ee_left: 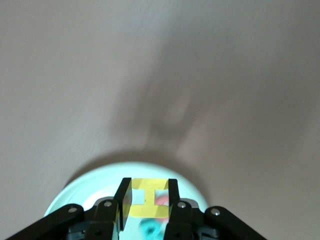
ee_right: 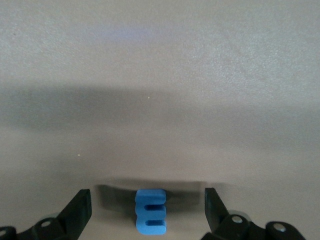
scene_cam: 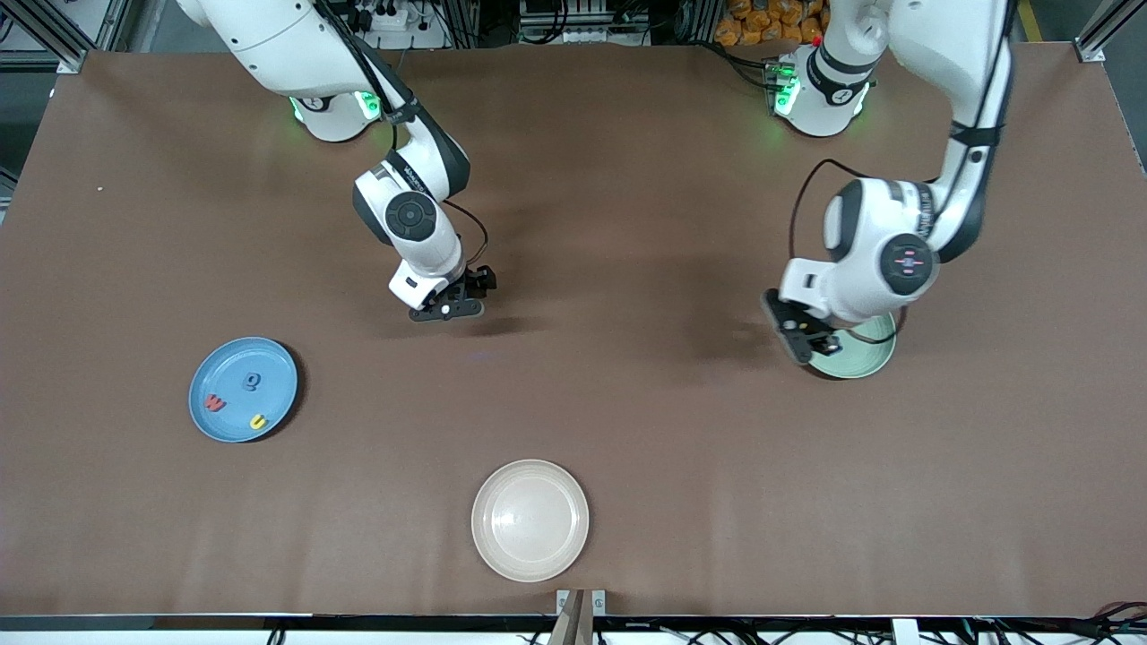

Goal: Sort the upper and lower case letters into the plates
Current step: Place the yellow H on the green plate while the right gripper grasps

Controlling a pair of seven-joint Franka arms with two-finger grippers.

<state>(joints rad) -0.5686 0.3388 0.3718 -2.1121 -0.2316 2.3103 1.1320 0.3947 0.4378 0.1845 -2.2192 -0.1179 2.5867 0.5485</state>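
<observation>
Front view showed three letters (scene_cam: 237, 400) in the blue plate (scene_cam: 208, 385), left hand (ee_left: 148, 200) gripping a yellow H (ee_left: 148, 198) over the mint plate (scene_cam: 874, 358), right hand (ee_right: 147, 210) spread wide around a blue m (ee_right: 150, 211) on the desk (scene_cam: 627, 430), unsorted.

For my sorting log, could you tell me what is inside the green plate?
The left gripper holds a yellow H over the green plate; pink and teal pieces show beneath, but the gripper covers the rest.

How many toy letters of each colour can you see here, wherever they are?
Blue: 2, the Q and the one under the right gripper
Red: 2, the W and one under the H
Yellow: 2, the u and the H
Teal: 1
Total: 7
</observation>
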